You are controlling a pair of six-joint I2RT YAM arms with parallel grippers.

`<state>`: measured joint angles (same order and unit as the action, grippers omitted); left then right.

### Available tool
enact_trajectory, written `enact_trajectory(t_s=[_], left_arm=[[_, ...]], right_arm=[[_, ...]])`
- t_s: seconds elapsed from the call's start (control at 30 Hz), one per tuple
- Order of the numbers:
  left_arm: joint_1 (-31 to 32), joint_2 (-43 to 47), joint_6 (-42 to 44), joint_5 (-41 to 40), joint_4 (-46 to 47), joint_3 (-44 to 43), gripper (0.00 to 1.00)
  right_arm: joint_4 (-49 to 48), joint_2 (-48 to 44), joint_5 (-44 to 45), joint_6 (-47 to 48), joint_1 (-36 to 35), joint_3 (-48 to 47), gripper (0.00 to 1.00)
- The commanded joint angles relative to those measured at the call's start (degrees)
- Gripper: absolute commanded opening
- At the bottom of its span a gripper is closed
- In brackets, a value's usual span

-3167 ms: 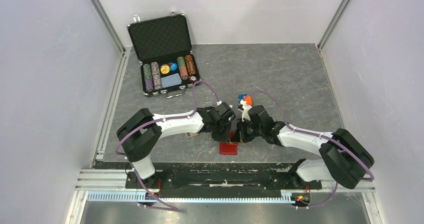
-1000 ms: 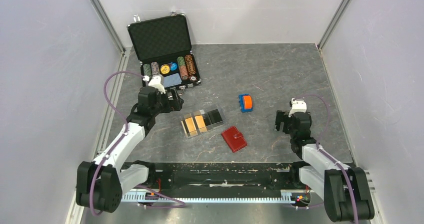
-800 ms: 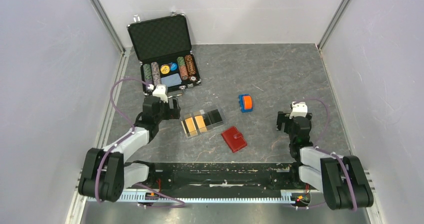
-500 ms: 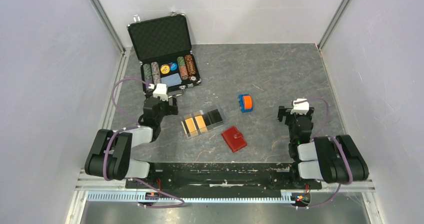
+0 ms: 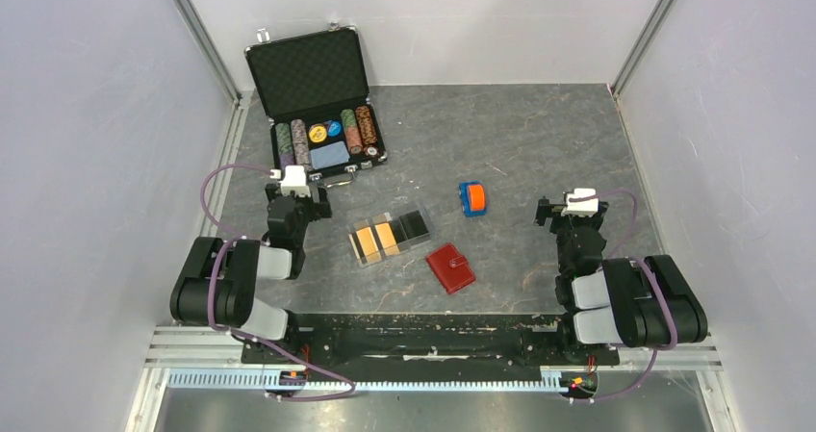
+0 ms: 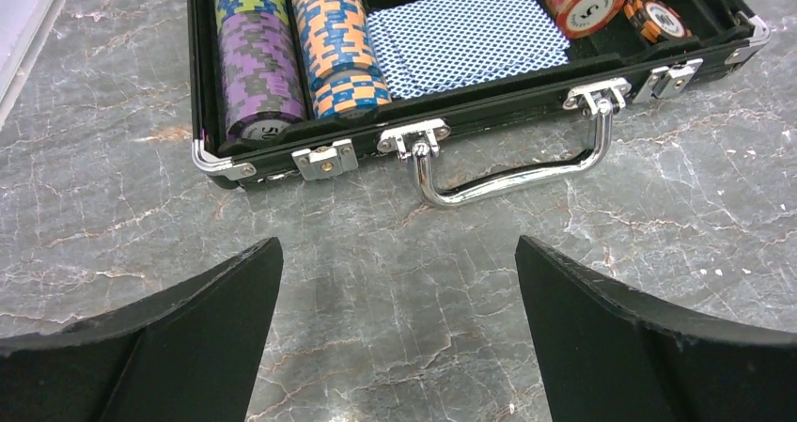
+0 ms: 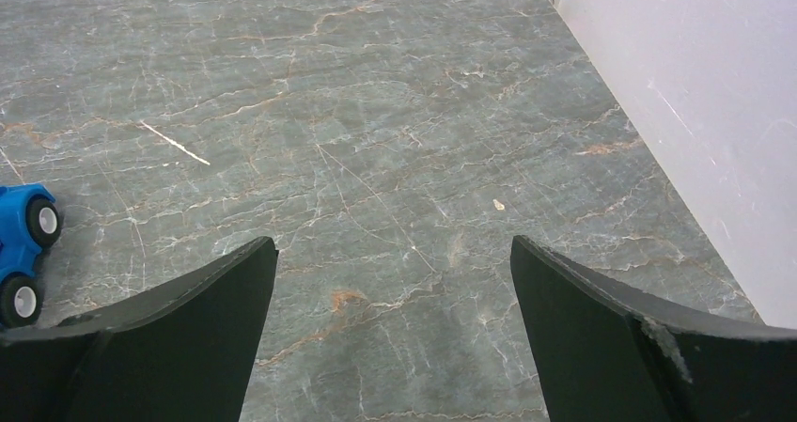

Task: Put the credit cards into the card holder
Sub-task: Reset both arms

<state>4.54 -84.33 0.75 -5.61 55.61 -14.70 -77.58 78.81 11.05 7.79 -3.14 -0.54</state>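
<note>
Reading the top view: both arms sat folded by their bases, well apart from the work. Left claw [image 6: 397,248] was spread wide with nothing between the fingers, aimed at the black chip briefcase [image 6: 498,98] at the far left of the desk [image 5: 539,134]. Right claw [image 7: 392,243] was spread and empty too, over bare desk on the right, with the blue toy car [image 7: 23,243] at the left edge of its view.

A clear tray [image 5: 415,224] lay mid-desk between the arms, nearer than the briefcase and just left of the red card holder. Two credit cards [image 5: 385,235] lay flat in its left and middle compartments, one each, the clear dividers keeping them apart. The right compartment showed only dark base, so probably empty.

No other orange card was visible on the desk. The pale blue deck and chips in the briefcase aren't task items. My read: task not done, though the arms were parked wide and open-handed.
</note>
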Motion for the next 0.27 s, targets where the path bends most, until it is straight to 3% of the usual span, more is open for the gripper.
enact_trajectory(t_s=[0.0, 0.23], left_arm=[[0.2, 0.3, 0.3, -1.0, 4.5, -0.6, 1.00], [0.2, -0.1, 0.0, -2.6, 3.9, -1.1, 1.00]], right_arm=[[-4.6, -0.1, 0.4, 1.0, 0.0, 6.0, 0.98], [-4.6, -0.1, 0.4, 1.0, 0.0, 6.1, 0.98]])
